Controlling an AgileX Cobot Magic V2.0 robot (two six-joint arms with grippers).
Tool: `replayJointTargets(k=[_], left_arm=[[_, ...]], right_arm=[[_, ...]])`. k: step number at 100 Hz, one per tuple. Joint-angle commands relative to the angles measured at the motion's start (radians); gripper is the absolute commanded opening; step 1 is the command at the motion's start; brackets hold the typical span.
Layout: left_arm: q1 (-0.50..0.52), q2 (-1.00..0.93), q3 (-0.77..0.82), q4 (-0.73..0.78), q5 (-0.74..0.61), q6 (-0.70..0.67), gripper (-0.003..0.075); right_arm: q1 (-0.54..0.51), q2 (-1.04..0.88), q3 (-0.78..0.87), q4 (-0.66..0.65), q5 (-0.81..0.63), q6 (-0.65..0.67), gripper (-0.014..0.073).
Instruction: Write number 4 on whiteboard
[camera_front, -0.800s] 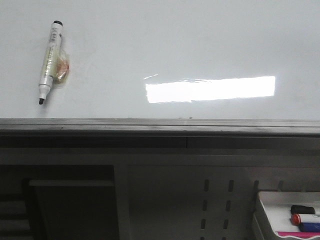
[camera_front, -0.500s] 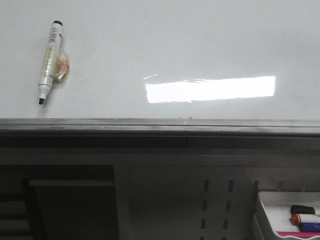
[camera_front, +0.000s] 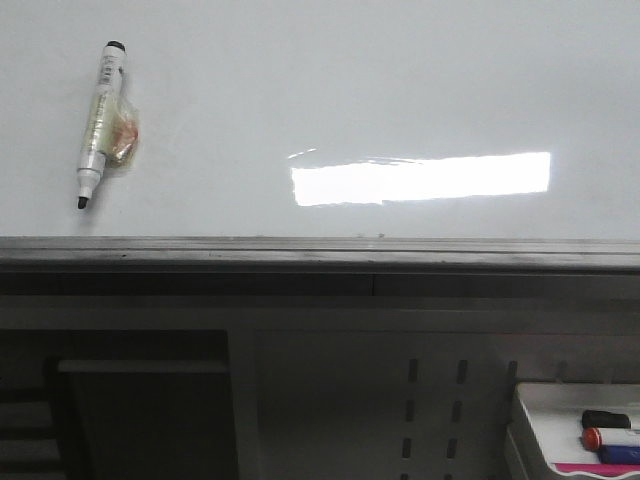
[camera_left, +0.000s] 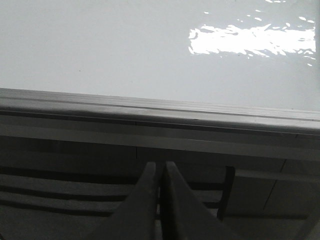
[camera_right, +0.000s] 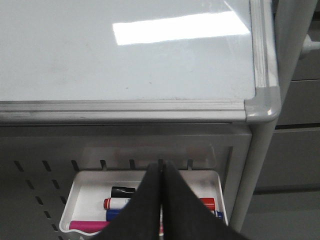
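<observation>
Front view, board: the large glossy white whiteboard (camera_front: 330, 110) with a grey metal edge rail (camera_front: 320, 252) lies flat; no number 4 is on it yet.
Front view, pen: a slim white marker with black tip (camera_front: 100, 123) lies on the board at far left, uncapped tip toward the rail, with a small yellowish patch just beside its barrel.
Front view, tray: a small white tray (camera_front: 545, 410) with spare markers sits low at right.
Left wrist view: the dark left gripper (camera_left: 161, 172) is below the rail, its jaws closed together, holding nothing.
Right wrist view: the dark right gripper (camera_right: 161, 172) hangs over the tray, jaws also pressed together, empty.
Handling, my judgement: the marker seems light, stiff and smooth, so it may roll or slip; taking it at the middle of the barrel, clear of the tip, seems best.
</observation>
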Motion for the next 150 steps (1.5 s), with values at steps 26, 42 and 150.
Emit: replayJointTargets(k=[26, 42, 150], left_arm=[[-0.001, 0.017, 0.035, -0.004, -0.074, 0.002, -0.002], [-0.001, 0.017, 0.035, 0.053, -0.082, 0.002, -0.002], [-0.001, 0.023, 0.024, 0.042, -0.291, 0.002, -0.002]], right_arm=[[-0.006, -0.017, 0.02, -0.008, -0.018, 0.001, -0.0064], [-0.006, -0.017, 0.02, -0.008, -0.018, 0.001, -0.0064], [-0.008, -0.016, 0.02, -0.016, -0.399, 0.03, -0.0064]])
